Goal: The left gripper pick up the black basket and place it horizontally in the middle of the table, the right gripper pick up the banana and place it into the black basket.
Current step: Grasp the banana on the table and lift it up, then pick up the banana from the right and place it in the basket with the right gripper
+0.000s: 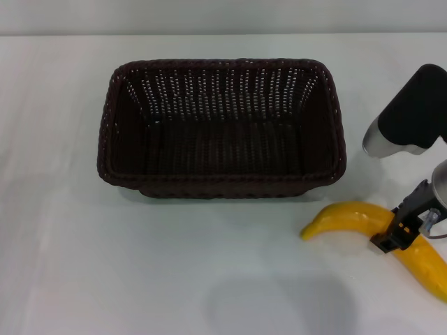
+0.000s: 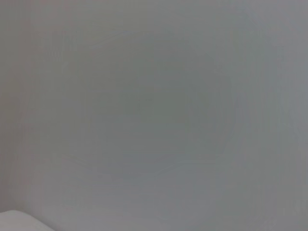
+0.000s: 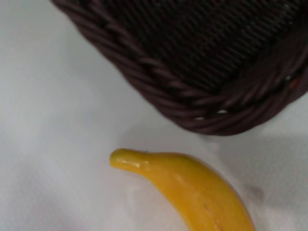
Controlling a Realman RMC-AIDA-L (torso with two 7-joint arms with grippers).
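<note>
The black basket (image 1: 222,129) stands upright and empty in the middle of the white table (image 1: 105,265), with its long side running left to right. The yellow banana (image 1: 349,218) lies on the table just off the basket's front right corner. My right gripper (image 1: 392,234) is down at the banana's middle, with black jaw parts in front of the fruit. The right wrist view shows the banana (image 3: 192,187) close up on the table, beside the basket's braided corner (image 3: 202,91). My left gripper is out of view. The left wrist view shows only a blank grey surface.
The right arm's rounded black segment and silver joint (image 1: 408,115) hang above the table's right edge, to the right of the basket. A soft shadow (image 1: 279,300) lies on the table in front of the basket.
</note>
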